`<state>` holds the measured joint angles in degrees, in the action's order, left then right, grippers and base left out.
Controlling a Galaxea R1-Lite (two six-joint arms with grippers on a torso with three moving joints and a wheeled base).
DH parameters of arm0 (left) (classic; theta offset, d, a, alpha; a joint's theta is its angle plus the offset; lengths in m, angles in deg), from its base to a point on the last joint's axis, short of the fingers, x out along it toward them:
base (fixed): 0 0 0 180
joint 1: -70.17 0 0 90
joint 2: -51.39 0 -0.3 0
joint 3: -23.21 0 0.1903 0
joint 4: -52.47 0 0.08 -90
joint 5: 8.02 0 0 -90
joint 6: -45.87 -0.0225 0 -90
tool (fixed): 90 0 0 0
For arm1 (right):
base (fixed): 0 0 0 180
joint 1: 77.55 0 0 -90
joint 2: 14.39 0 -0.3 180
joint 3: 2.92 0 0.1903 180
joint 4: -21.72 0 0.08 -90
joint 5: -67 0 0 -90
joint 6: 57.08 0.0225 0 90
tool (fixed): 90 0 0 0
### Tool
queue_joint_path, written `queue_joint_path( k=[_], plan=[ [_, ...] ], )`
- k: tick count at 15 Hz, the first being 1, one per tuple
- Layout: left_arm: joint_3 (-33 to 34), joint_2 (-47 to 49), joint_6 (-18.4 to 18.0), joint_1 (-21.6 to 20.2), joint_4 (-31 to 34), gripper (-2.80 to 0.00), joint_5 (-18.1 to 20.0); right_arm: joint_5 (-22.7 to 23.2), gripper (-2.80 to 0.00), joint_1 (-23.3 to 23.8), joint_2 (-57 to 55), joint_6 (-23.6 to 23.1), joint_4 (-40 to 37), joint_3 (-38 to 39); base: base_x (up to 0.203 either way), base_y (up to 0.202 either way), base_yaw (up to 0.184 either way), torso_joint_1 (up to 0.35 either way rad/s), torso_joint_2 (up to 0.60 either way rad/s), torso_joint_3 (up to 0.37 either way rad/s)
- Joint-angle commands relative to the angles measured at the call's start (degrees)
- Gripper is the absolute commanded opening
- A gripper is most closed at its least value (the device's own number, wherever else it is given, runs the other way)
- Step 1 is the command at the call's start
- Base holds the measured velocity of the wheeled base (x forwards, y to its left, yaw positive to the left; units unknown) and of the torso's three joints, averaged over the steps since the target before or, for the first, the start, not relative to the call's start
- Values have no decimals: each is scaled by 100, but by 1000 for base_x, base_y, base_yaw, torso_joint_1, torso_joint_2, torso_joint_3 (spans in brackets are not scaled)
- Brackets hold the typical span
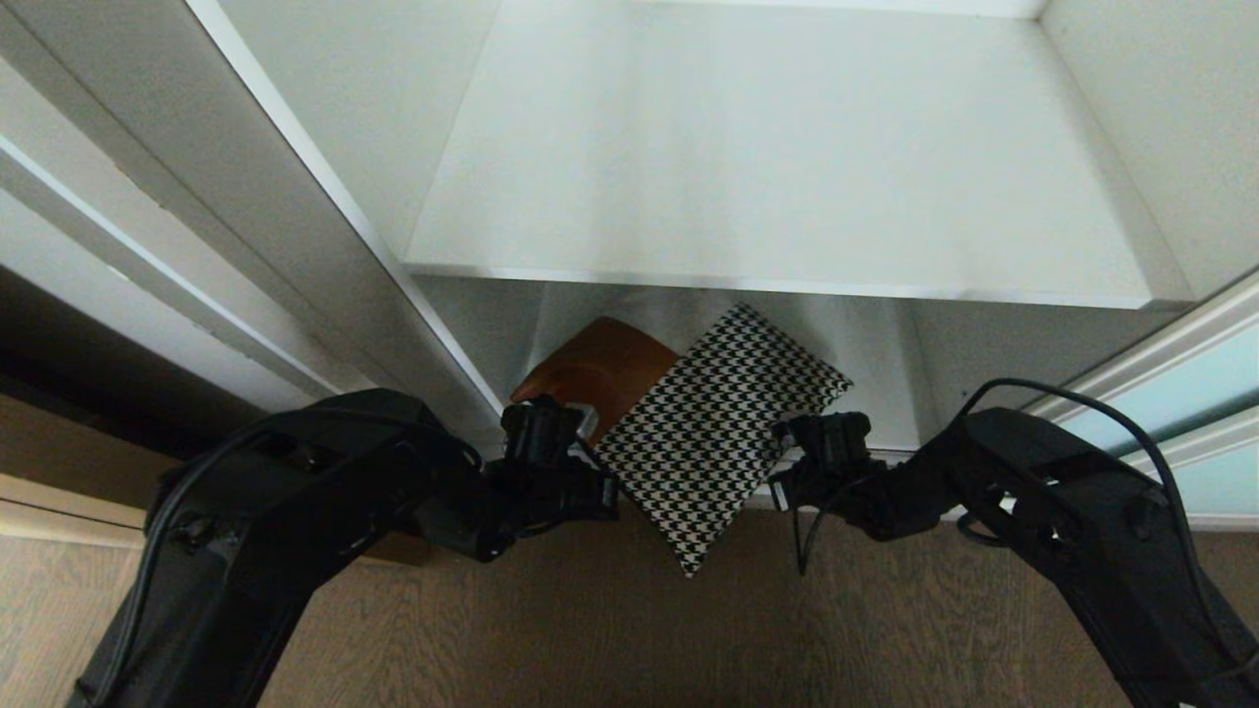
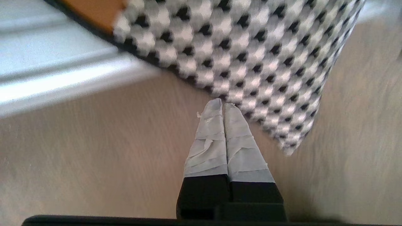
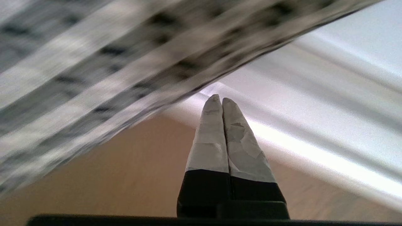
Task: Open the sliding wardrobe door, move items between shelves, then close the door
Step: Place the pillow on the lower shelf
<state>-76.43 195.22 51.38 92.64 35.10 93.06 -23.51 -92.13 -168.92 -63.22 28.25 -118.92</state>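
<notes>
The houndstooth cushion (image 1: 708,433) sits tilted under the white shelf (image 1: 787,157), between both black arms.

Brown wood-grain floor (image 1: 590,629) below, pale daylight across white wardrobe side walls (image 1: 1170,118).

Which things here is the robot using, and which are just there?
Using:
cushion
left gripper, shut beside the cushion
right gripper, shut beside the cushion

Just there:
upper shelf
sliding door
wood floor
</notes>
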Motion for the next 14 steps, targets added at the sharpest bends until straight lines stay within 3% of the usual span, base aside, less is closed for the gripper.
queue_joint_path(
  k=[1, 3, 7, 10, 14],
  plan=[
    [508, -117, 233, 11, -1266, -280, 26, 226, -280, -91, 224, 5, -253, 154, 0, 0, 0, 0, 0, 0],
    [935, -363, 333, 167, -1566, -280, 80, 426, -280, -145, 253, 73, -601, 128, 0, 0, 0, 0, 0, 0],
    [982, -434, 363, 175, -1674, -280, 249, 762, -280, -214, 365, 87, -1324, -23, 0, 0, 0, 0, 0, 0],
    [938, -408, 390, 170, -1630, -280, 298, 1093, -280, -347, 709, 366, -2047, -85, 0, 0, 0, 0, 0, 0],
    [920, -383, 390, 126, -1650, -280, 344, 1184, -280, -553, 699, 403, -2377, -197, 0, 0, 0, 0, 0, 0]
  ],
)
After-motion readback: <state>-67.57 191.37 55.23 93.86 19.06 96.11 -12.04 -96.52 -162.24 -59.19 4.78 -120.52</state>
